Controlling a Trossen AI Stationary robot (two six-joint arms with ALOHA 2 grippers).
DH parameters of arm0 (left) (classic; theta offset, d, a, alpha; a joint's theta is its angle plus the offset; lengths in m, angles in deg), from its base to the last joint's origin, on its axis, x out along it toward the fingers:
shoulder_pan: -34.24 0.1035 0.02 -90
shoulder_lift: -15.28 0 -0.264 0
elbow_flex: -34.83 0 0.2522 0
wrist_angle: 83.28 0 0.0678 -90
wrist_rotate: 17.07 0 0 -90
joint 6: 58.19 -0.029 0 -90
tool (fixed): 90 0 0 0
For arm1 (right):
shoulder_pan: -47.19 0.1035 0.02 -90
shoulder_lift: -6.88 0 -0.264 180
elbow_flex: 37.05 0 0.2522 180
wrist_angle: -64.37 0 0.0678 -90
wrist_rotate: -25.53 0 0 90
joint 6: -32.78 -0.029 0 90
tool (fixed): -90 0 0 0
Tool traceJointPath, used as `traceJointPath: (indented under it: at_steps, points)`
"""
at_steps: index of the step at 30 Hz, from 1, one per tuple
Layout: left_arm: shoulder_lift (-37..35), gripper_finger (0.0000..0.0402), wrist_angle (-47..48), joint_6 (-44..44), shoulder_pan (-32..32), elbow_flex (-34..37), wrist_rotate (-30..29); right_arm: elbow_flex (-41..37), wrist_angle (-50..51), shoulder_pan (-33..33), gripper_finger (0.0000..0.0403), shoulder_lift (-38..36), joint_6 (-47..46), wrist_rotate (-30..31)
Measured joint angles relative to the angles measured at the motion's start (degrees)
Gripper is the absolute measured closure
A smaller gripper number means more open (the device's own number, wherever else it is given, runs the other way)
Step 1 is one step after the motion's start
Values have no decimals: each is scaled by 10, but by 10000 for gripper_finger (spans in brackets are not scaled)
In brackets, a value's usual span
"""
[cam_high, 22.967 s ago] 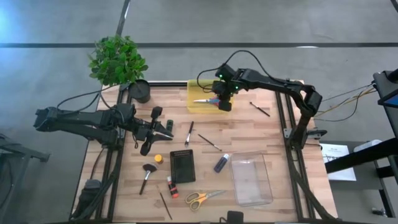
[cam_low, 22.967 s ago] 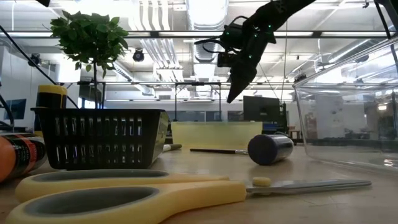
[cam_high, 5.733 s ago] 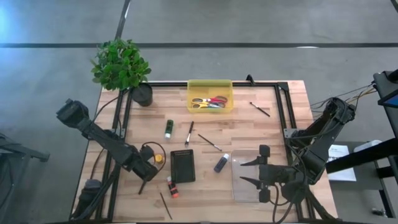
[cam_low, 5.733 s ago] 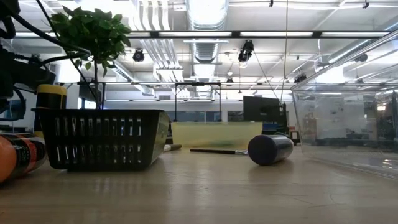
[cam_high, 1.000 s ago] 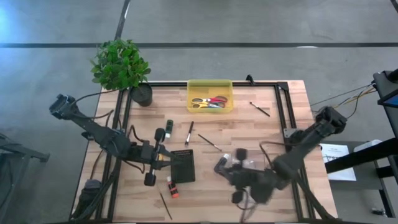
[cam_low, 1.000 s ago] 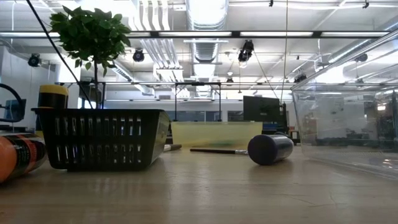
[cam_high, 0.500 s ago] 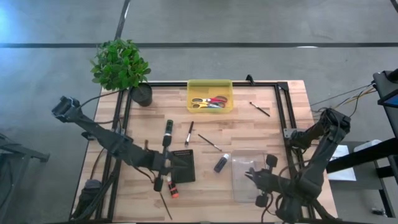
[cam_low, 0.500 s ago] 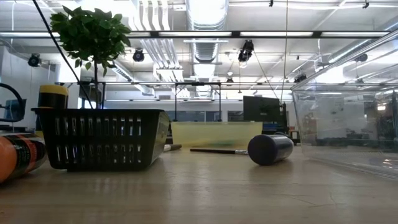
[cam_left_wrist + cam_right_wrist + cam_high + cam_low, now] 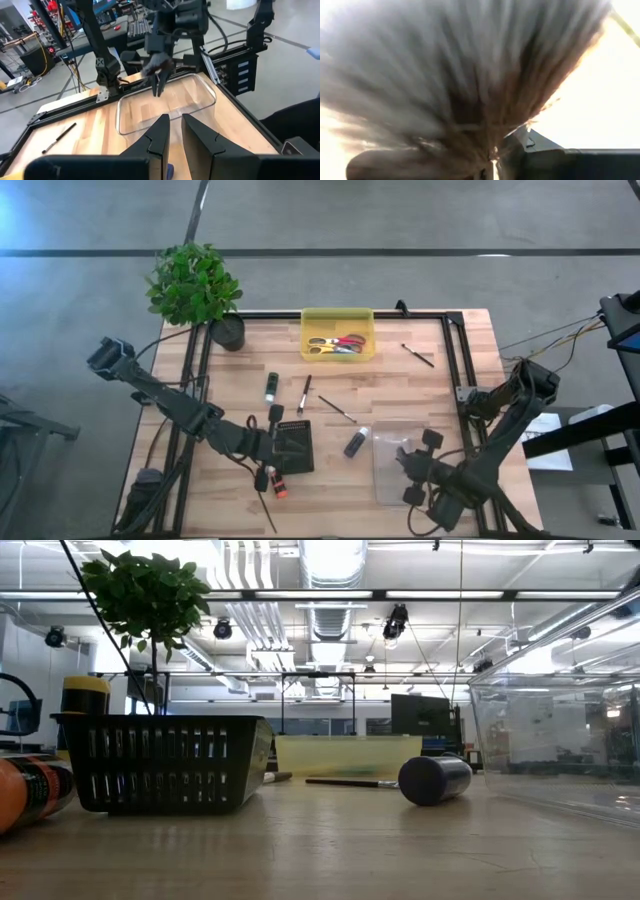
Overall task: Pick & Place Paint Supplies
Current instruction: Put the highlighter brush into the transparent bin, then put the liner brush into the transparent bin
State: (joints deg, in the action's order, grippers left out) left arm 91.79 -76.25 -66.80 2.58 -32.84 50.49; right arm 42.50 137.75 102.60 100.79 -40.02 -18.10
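Over the clear plastic container (image 9: 398, 442) at the near right of the wooden surface (image 9: 400, 385), the right gripper (image 9: 414, 470) hangs with its fingers clamped on the wide soft-headed brush (image 9: 460, 75). The brush's grey-brown bristles fill almost the whole right wrist view. In the left wrist view that gripper shows farther off, above the container's open top, with the brush head (image 9: 158, 64) up above the fingertips.

The left gripper (image 9: 270, 445) sits high over the black slotted basket (image 9: 294, 448). In its own wrist view the two dark fingers (image 9: 159, 137) stand almost together, with only a slim gap between them and nothing visible in it.

The other paint supplies lie loose on the surface. A green paint tube (image 9: 270, 387) lies left of centre, with a thin dark-handled paintbrush (image 9: 304, 394) just beside it. A second thin paintbrush (image 9: 338, 409) rests near the middle. A third thin paintbrush (image 9: 418, 356) lies well apart, toward the far right. A purple paint tube (image 9: 354, 443) lies between the basket and the container, and a red paint tube (image 9: 276, 483) is near the basket's front corner. A fourth thin paintbrush (image 9: 265, 509) lies by the front edge.

At the far edge, a yellow tray (image 9: 312, 350) holds scissors (image 9: 336, 343). A potted green plant (image 9: 193, 283) stands at the far left corner.
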Motion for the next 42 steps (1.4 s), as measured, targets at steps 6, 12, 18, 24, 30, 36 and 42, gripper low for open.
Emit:
traceJointPath:
  at_steps: [6, 12, 18, 24, 30, 36, 42]
  points:
    - [6, 341, 4, 6, 0, 0, 9, -46, -53, -1, 382, -17, -4, -12]
    - [6, 341, 6, 10, 0, 0, 11, -71, -78, -4, 379, -29, -4, -14]
    - [6, 341, 6, 11, 0, 0, 11, -78, -77, -5, 290, -31, -14, -12]
    - [6, 341, 7, 11, 0, 0, 11, -77, -76, -7, 211, -31, -12, -4]
    - [6, 341, 21, 11, 2, 0, 11, -54, -76, -7, 187, -31, 9, 5]
    - [6, 341, 30, 9, 3, 0, 11, -13, -79, -6, 185, -31, 68, 20]
    - [6, 341, 30, -62, 3, 0, 11, 25, -80, -9, 185, -31, 159, 57]
